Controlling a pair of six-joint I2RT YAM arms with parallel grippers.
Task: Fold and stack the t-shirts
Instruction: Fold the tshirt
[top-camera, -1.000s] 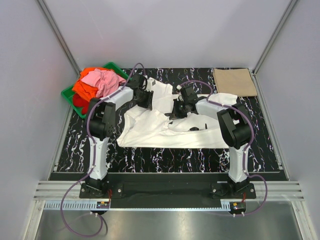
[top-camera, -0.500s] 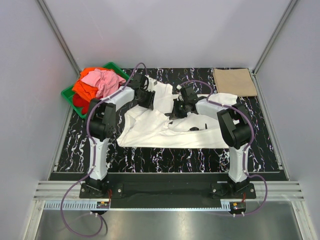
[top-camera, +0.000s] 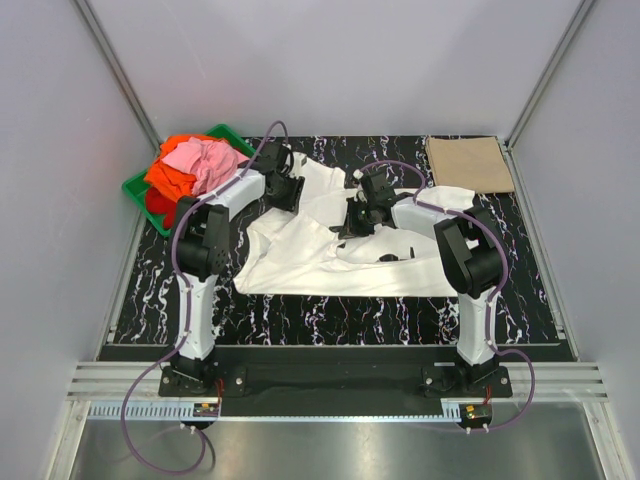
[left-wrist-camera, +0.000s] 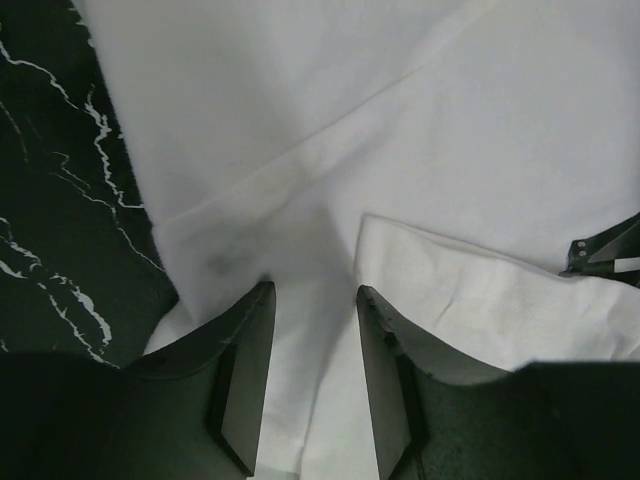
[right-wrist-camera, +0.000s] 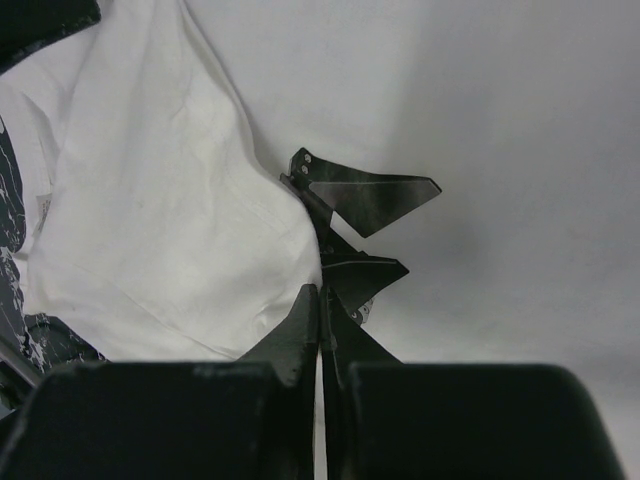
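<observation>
Green plastic crate (top-camera: 132, 188) stands at the far left corner of the black marbled surface (top-camera: 330, 315) and holds a heap of an orange t-shirt (top-camera: 168, 172), a pink t-shirt (top-camera: 205, 160) and a red t-shirt (top-camera: 155, 205). Just right of it, the left gripper (left-wrist-camera: 313, 290) is over the upper left part of the white t-shirt (top-camera: 300, 260), which lies spread and rumpled in the middle. Its jaws are parted, with only cloth below them. The right gripper (right-wrist-camera: 320, 315), beside the shirt's black printed marks (right-wrist-camera: 365, 195), has its jaws pressed together; whether cloth is pinched I cannot tell. A tan t-shirt (top-camera: 470, 163) lies folded flat at the far right corner.
</observation>
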